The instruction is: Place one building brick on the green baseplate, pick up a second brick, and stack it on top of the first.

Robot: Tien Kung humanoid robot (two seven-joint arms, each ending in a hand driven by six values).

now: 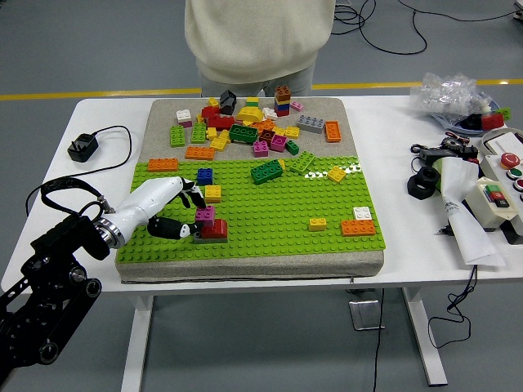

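My left hand (189,214) comes in from the lower left and is shut on a small magenta brick (205,216). It holds the brick just above the left end of a red brick on a grey brick (214,231), which sits on the green baseplate (270,212) near its front left. I cannot tell whether the magenta brick touches the stack. A blue brick (204,175) and a yellow brick (213,193) stand on the plate just behind the hand. My right hand is out of view.
A pile of loose bricks (253,126) lies on the grey mat behind the baseplate. A person in a cream top (257,37) stands at the far side. An orange and white brick pair (358,224), a yellow brick (318,223), a charger (82,147) and devices (490,192) are also there.
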